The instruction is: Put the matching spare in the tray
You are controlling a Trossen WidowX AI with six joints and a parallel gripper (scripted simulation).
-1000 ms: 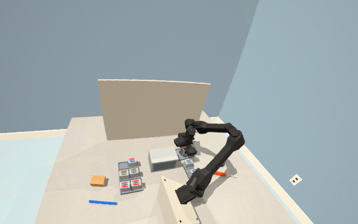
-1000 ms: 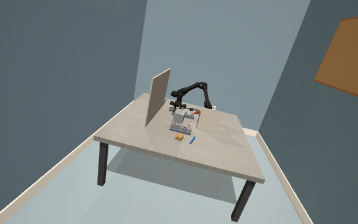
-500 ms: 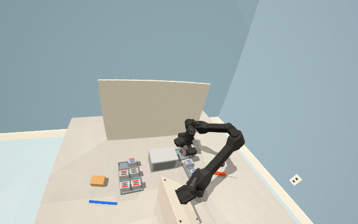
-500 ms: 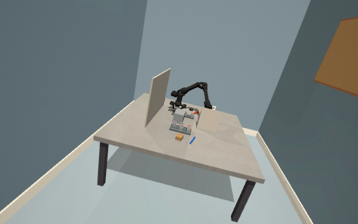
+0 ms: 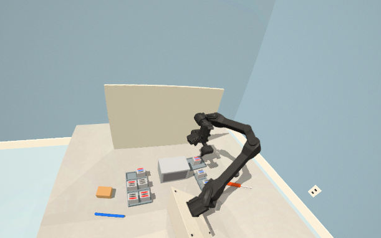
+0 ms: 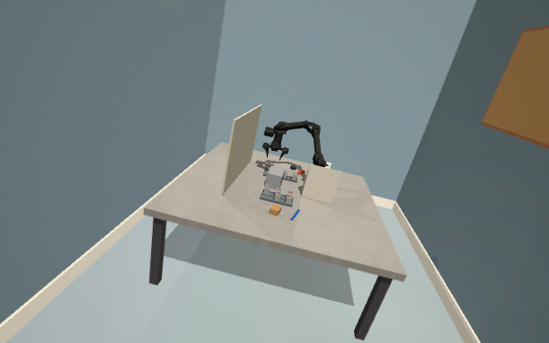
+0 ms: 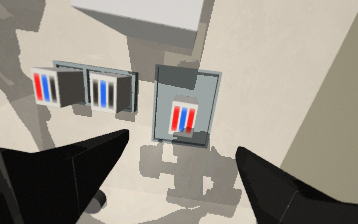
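A spare (image 5: 196, 160) (image 7: 183, 119) with red, blue and red stripes stands in the single grey tray (image 5: 197, 167) (image 7: 206, 95). My gripper (image 6: 274, 157) (image 7: 182, 142) is wide open and empty, above the tray area and clear of the spare. A two-place rack (image 7: 135, 82) beside the tray holds a red-blue-black spare (image 7: 46, 88) and a black-blue-black spare (image 7: 103, 93). The larger rack (image 5: 139, 204) holds several striped spares; its back-left place is empty. I cannot make out the mounted unit or its back code.
A grey box (image 5: 174, 165) (image 6: 274, 177) stands between the racks, close to the tray. A tall beige panel (image 5: 166, 116) (image 6: 241, 150) stands behind. A lower board (image 6: 322, 185) stands near the arm's base. An orange block (image 5: 104, 192), a blue rod (image 5: 110, 215) and an orange screwdriver (image 5: 234, 184) lie around.
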